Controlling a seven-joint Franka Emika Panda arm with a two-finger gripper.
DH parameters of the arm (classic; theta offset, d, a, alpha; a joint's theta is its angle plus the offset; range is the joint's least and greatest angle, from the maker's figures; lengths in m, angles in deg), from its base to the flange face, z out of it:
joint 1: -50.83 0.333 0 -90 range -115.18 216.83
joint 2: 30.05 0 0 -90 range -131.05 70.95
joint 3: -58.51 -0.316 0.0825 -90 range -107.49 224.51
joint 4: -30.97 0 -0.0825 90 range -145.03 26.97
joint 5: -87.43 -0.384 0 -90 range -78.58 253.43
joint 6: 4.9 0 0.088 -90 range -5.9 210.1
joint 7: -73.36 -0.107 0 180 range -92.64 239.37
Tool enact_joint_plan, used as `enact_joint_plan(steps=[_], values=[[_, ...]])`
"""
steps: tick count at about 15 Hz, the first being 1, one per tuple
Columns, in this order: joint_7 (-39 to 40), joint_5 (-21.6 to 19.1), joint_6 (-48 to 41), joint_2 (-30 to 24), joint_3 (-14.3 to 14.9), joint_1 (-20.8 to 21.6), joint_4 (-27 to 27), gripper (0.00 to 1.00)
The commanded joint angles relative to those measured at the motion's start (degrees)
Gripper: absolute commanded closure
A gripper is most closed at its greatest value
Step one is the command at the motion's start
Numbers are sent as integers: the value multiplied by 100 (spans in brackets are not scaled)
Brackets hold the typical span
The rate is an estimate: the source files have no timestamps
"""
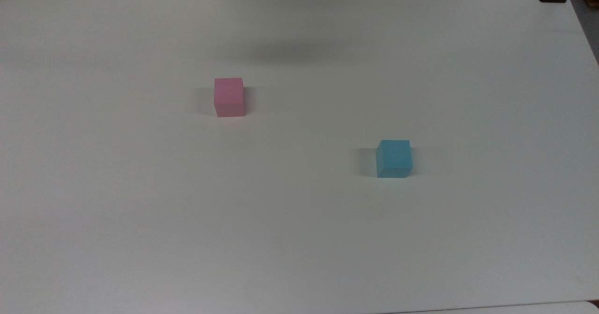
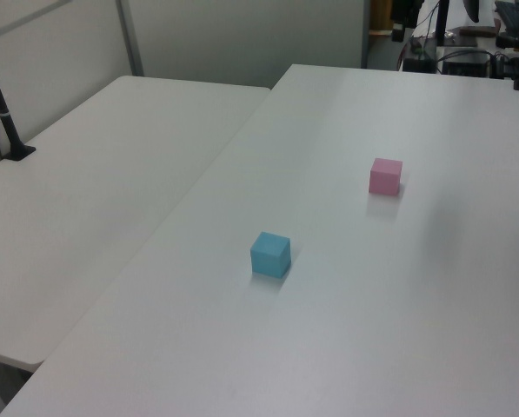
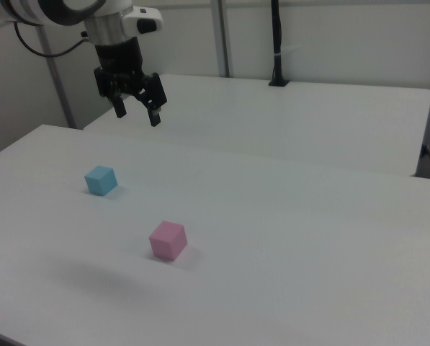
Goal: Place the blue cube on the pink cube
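Observation:
The blue cube (image 1: 393, 158) rests on the white table (image 1: 299, 239) at the top view's right of centre; it also shows as the blue cube (image 2: 270, 254) and the blue cube (image 3: 100, 180). The pink cube (image 1: 229, 97) sits apart from it, up and to the top view's left, and appears again as the pink cube (image 2: 385, 176) and the pink cube (image 3: 168, 240). My gripper (image 3: 137, 113) hangs high above the table in the right view, open, with nothing between its fingers. It is well above both cubes.
A second white table (image 2: 85, 200) adjoins along the left view's left side. A black post (image 2: 3, 113) stands clamped on it. Desks with equipment (image 2: 468, 43) lie beyond the far edge.

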Motion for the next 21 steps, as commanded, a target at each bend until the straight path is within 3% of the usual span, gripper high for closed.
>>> enact_joint_plan(steps=[1, 6, 21], values=[[-400, 319, 213, 144, 53, -40, 125, 0], [-440, 533, 188, 241, 18, 3, 126, 0], [-414, 525, 214, 224, 0, 55, 126, 0]])
